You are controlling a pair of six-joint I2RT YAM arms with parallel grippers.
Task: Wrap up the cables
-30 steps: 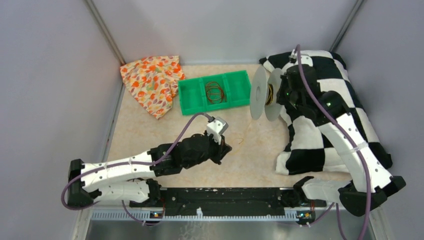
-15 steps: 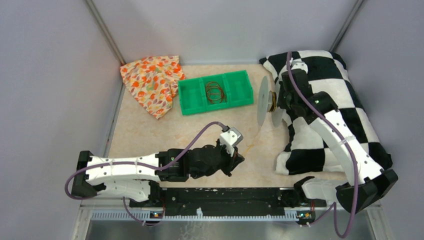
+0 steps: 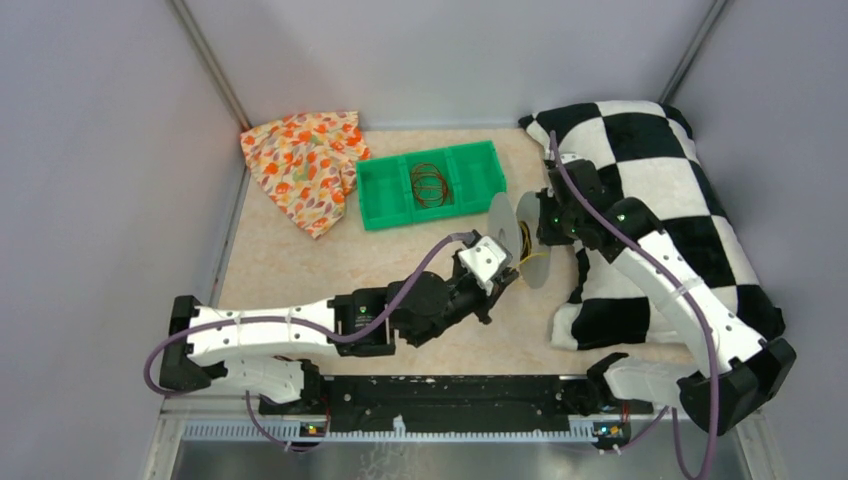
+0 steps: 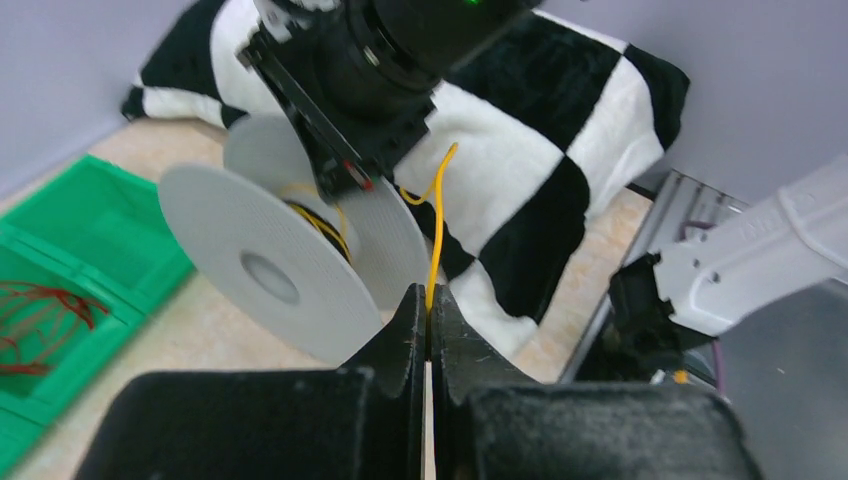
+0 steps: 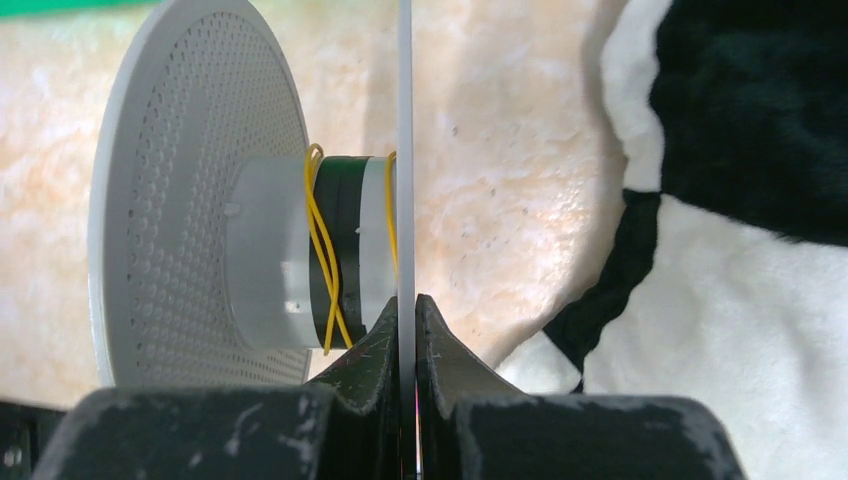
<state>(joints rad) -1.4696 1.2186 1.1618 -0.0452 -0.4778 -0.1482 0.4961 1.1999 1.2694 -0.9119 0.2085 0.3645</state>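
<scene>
The green three-compartment tray [image 3: 476, 180] sits toward the far edge of the beige marbled worktop [image 3: 290, 270] — an orange-flowered cloth [image 3: 303, 165] lies bunched just to its left, and a black-and-white checkered blanket [image 3: 670, 160] is heaped to its right.

Right gripper [image 5: 406, 303] pinches the spool [image 5: 190, 200] by one thin flange, jaws closed. Yellow cable [image 5: 322, 262] crosses the hub in a few turns. Checkered cloth [image 5: 760, 260] lies beside it on the counter [image 5: 500, 150].

Arms, pair: white plastic link shells [image 3: 258, 332], black joint housings [image 3: 420, 302], thick purple cords [image 3: 412, 280] alongside, green indicator light [image 3: 620, 212]. Left hand [image 4: 428, 305], right hand [image 5: 407, 305]: matte black, two-finger; right scuffed white.
</scene>
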